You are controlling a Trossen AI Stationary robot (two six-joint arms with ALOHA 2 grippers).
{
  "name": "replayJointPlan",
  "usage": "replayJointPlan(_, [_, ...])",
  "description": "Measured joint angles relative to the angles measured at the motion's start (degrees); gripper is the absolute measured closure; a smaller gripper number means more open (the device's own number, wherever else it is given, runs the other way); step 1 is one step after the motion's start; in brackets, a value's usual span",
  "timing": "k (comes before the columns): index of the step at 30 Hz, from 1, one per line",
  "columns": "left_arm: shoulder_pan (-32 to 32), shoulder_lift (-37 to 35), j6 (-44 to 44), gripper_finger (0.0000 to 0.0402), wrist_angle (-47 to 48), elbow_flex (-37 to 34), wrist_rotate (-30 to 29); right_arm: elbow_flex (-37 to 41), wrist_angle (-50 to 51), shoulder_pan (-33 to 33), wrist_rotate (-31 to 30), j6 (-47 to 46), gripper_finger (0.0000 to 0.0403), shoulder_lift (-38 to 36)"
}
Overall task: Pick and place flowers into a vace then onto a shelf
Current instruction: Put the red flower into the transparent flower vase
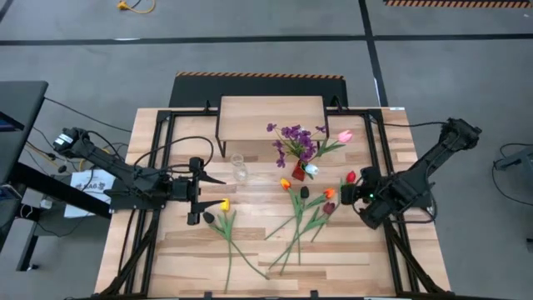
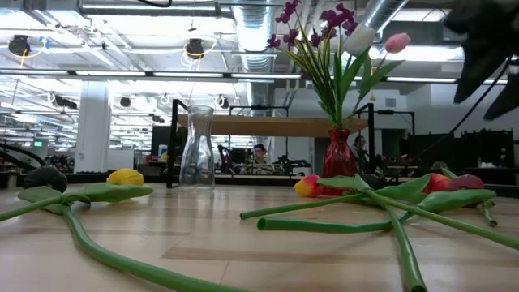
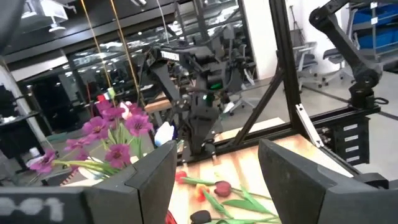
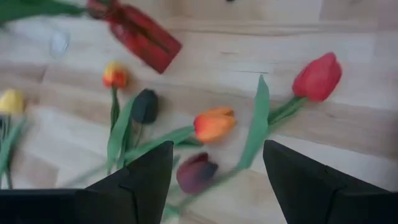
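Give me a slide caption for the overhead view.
Both arms hover open-jawed beside loose tulips; red vase already holds flowers.

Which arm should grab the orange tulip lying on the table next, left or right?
Right, probably. The right gripper hovers open just beside the orange tulip, which also lies between its fingers in the right wrist view. The left gripper waits, open, across the table near the yellow tulip.
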State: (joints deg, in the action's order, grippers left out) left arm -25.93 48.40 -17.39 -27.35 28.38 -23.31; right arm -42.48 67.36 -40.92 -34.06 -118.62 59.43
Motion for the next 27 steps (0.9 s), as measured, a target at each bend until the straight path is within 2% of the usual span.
replayJointPlan(4, [0.00,0.00,-0.05,0.0182,0.04,0.00,0.00,4.15,-5.69,2.50,0.40,-1.86,0.0159,1.99])
replayJointPlan(9, [0.00,0.00,-1.37,0.0182,0.00,0.00,0.00,6.52,-8.00,5.47,5.17,-3.49,0.0159,6.87])
replayJointPlan(15, [0.00,0.00,-1.82,0.0182,-0.20,0.00,0.00,6.67,-9.11,7.68,7.13,-4.55,0.0159,12.58])
replayJointPlan(27, [0.00,0.00,-2.14,0.0182,-0.24,0.00,0.00,6.67,-11.37,12.34,11.73,-4.12,0.0159,18.96])
